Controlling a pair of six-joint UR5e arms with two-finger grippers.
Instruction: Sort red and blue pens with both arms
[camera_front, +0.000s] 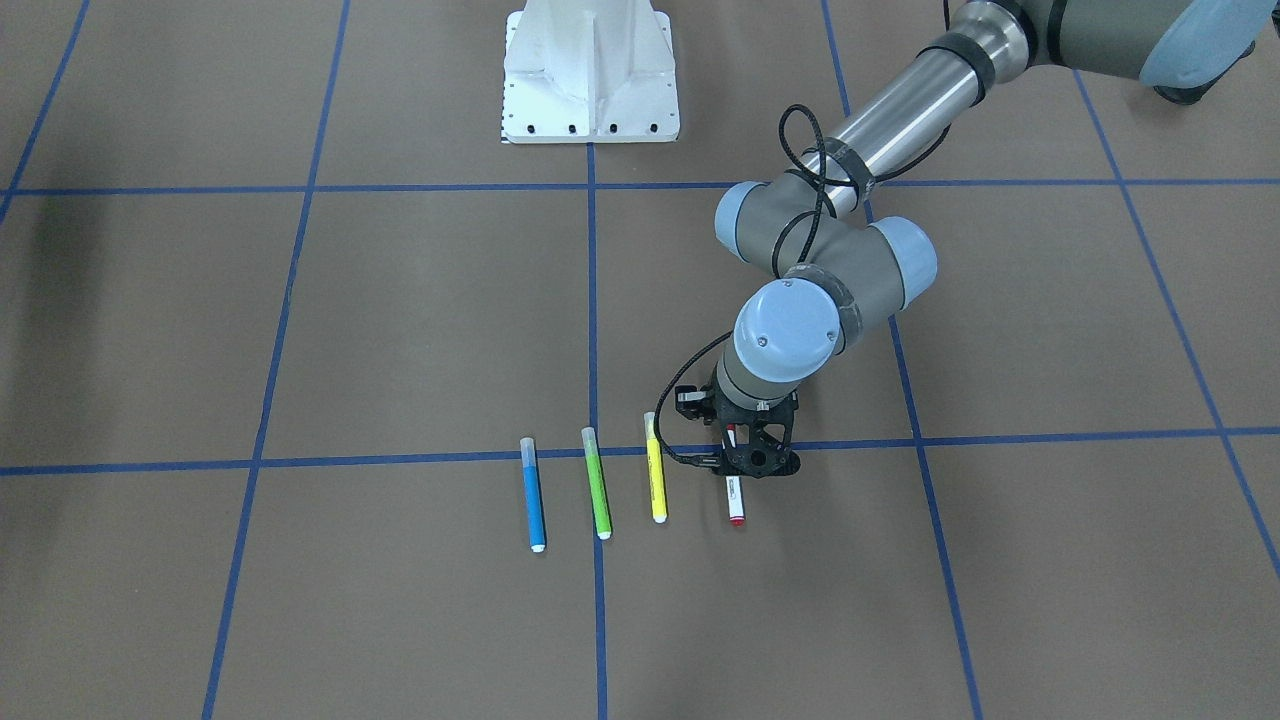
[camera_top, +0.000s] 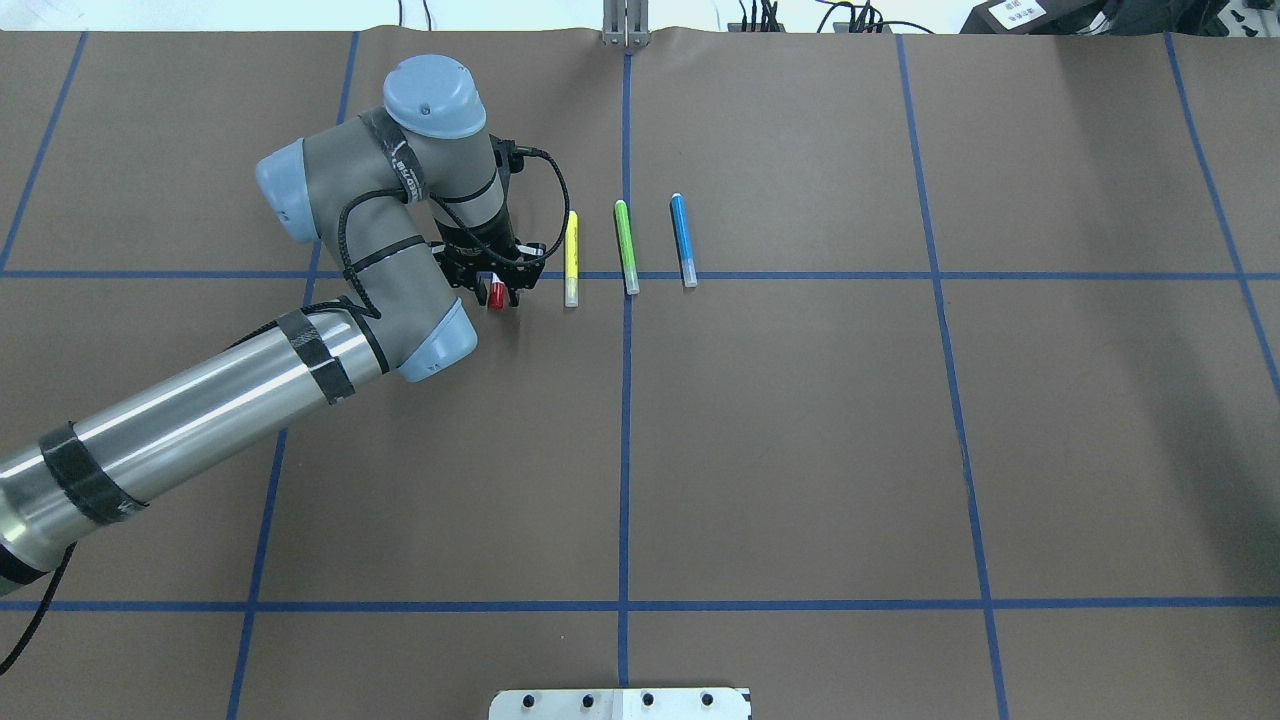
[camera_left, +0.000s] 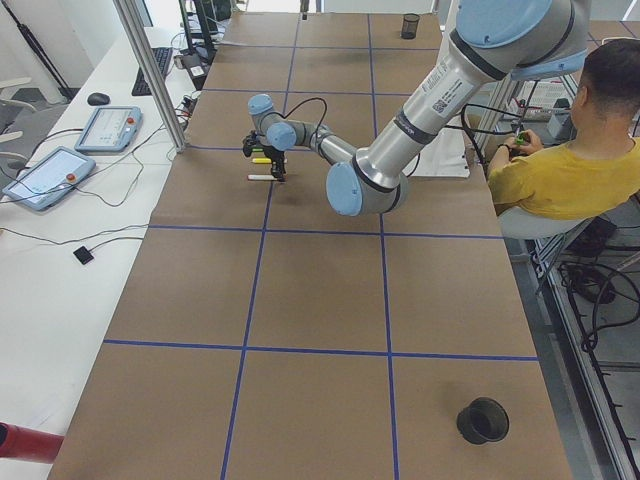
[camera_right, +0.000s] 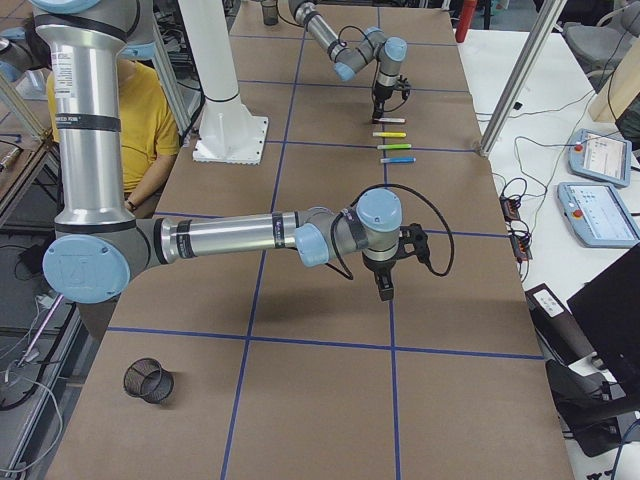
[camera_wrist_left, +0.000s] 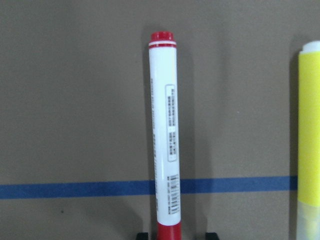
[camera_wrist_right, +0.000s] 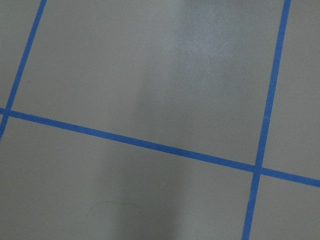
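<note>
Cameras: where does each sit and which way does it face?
Front-facing: across table, facing pedestal; left arm over red pen.
Overhead: from behind, looking down; same arm and pen.
Exterior left: table end; left arm near.
Exterior right: other end; right arm near.
Left wrist: down on red pen.
Right wrist: down on taped table.

A brown table (camera_front: 400, 330) gridded with tape (camera_front: 300, 188) is being occupied by a blue pen (camera_front: 534, 500), green pen (camera_front: 598, 490), yellow pen (camera_front: 656, 485) and red pen (camera_front: 736, 500), side by side, and a base (camera_front: 590, 80).
</note>
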